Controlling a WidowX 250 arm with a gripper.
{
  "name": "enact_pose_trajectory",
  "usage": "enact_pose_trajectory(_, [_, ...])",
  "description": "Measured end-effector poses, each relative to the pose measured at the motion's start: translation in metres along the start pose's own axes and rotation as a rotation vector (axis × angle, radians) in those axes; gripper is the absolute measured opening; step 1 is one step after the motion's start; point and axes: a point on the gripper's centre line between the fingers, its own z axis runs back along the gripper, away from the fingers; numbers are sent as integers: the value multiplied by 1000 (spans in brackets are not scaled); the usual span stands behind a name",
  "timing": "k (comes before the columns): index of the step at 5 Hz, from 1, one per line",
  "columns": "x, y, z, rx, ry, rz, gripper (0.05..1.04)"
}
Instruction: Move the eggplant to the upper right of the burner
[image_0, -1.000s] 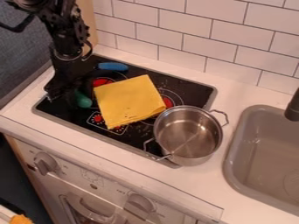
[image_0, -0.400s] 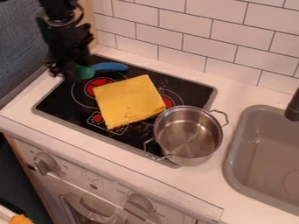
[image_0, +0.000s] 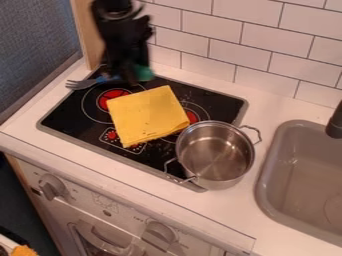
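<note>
Camera view: claw (image_0: 127, 77) above the far left corner of the yellow cloth (image_0: 147, 115), apparently clamped on the eggplant (image_0: 143, 73), whose green end juts out beyond the cloth's far edge. The step in hand is judged to be the carry across the stove (image_0: 217, 102). The goal is taken to be the stove's far right part, to the right of the cloth. The better path runs beyond the cloth's far edge, high enough that neither eggplant nor claw drags the fabric. A firm, steady grip is called for, since a smooth, rounded body may roll or slip if pinched off-centre. Lowering should be gentle, with release only once the eggplant is supported, well clear of the pot (image_0: 215, 150) at the cloth's near right. The fork (image_0: 79, 84), beyond the cloth to the left, could be knocked by a low pass.

Obscured: most of the eggplant's body, merged with the dark claw; the inner end of the fork's blue handle; the red burner (image_0: 192, 117) partly under the cloth's right edge. Whether the eggplant touches the stove beyond the cloth cannot be told.
</note>
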Motion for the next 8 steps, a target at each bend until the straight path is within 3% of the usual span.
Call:
enact_pose_trajectory(2, [-76, -41, -31, 8, 49, -169, 427])
enact_pose_trajectory(3, [-94, -45, -48, 28, 91, -199, 427])
enact_pose_trajectory(4, [-110, -45, -64, 62, 96, -229, 479])
enact_pose_trajectory(5, [-109, -49, -68, 87, 88, -205, 599])
enact_pose_trajectory(6, [-107, -50, -67, 90, 78, -184, 902])
enact_pose_trajectory(7, [-105, -46, -67, 112, 86, -180, 1009])
enact_pose_trajectory(8, [-97, -43, -68, 128, 94, -150, 1004])
